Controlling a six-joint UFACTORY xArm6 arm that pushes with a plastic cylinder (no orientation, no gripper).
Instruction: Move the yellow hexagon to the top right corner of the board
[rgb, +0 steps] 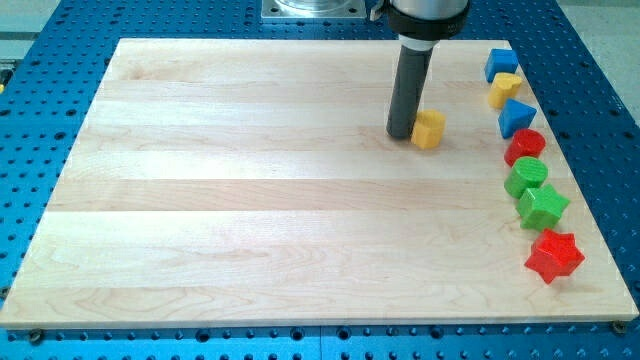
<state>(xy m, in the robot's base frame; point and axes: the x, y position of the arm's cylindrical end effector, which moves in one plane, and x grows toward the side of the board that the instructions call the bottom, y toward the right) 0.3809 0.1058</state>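
Note:
The yellow hexagon (429, 129) lies on the wooden board (250, 200) in the upper right part, left of the column of blocks. My tip (401, 134) stands right against the hexagon's left side, touching or almost touching it. The dark rod rises from the tip toward the view's top.
Along the board's right edge, from top to bottom: a blue block (500, 64), a yellow block (505, 89), a blue block (516, 117), a red block (525, 146), a green block (526, 177), a green star (543, 207) and a red star (554, 256). Blue perforated table surrounds the board.

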